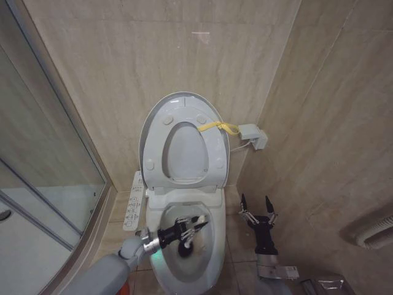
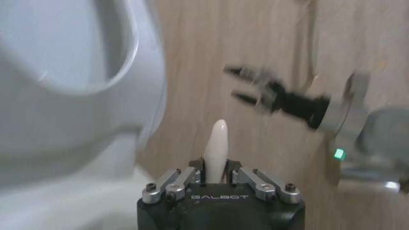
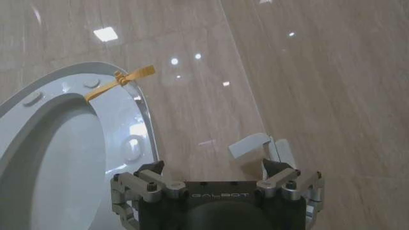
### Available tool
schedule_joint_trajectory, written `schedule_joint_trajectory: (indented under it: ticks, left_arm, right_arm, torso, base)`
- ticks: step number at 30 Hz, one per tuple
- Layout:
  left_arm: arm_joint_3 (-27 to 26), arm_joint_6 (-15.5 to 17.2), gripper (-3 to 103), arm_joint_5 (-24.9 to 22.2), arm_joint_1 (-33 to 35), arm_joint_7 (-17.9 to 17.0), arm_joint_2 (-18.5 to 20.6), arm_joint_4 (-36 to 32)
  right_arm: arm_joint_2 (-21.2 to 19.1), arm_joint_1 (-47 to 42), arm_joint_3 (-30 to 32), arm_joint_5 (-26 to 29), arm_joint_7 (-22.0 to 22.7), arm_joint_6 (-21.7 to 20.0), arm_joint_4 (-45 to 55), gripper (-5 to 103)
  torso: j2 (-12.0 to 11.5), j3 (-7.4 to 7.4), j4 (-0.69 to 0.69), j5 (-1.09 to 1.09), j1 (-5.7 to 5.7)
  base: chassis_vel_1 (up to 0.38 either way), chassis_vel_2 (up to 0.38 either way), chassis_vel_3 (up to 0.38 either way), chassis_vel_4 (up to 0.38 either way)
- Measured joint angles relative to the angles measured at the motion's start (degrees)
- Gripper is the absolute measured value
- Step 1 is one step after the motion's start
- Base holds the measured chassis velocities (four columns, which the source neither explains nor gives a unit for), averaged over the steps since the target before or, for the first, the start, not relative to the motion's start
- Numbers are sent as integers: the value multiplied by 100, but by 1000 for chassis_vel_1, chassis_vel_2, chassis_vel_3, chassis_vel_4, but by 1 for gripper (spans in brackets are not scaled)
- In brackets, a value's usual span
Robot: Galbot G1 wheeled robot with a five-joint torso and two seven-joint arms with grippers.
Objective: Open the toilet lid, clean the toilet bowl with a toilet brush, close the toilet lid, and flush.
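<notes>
Two pincers low in the head frame. Left pincer (image 1: 195, 225) at lower centre, over the toilet bowl (image 1: 212, 270), clamped on the toilet brush (image 1: 186, 246), white handle tip (image 2: 217, 139) jutting between the fingers, dark head down inside the bowl. Right pincer (image 1: 257, 206) at lower right, beside the bowl, fingers spread, gripping nothing. Toilet lid (image 1: 153, 123) upright at centre against the wall, yellow strap (image 1: 218, 127) on its edge.

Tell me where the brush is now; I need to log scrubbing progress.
In the head view the brush is inside the bowl, held by the left gripper, below the raised lid.
</notes>
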Motion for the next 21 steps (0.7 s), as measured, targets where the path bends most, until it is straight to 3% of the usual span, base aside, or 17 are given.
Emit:
schedule_joint_trajectory:
  ticks: [3, 8, 15, 19, 21]
  left_arm:
    - [81, -13, 22, -9, -16, -40, -176, -41]
    - [339, 101, 20, -176, -233, -233, -296, -976]
    - [348, -125, 20, 26, -111, 24, -79, -149]
    - [355, -88, 20, -3, -152, -131, -183, -523]
    - [400, -45, 20, -35, -263, -260, -323, -915]
  right_arm:
    - [-19, 3, 12, -1, 0, 2, -28, 100]
    - [-58, 30, 80, -1, 1, 2, -56, 100]
    - [-7, 23, 56, -5, -7, 9, -62, 100]
    - [-7, 11, 56, -15, -22, 16, -55, 100]
    - [-1, -2, 64, -28, -24, 16, -29, 100]
  torso:
    - [-2, 2, 5, -2, 1]
    - [-1, 1, -9, -2, 1]
    - [-1, 1, 5, -3, 1]
    - [-2, 2, 6, -1, 2]
    - [0, 0, -8, -3, 0]
  base:
    - [0, 0, 0, 0]
    - [0, 0, 0, 0]
    - [0, 0, 0, 0]
    - [0, 0, 0, 0]
    - [0, 0, 0, 0]
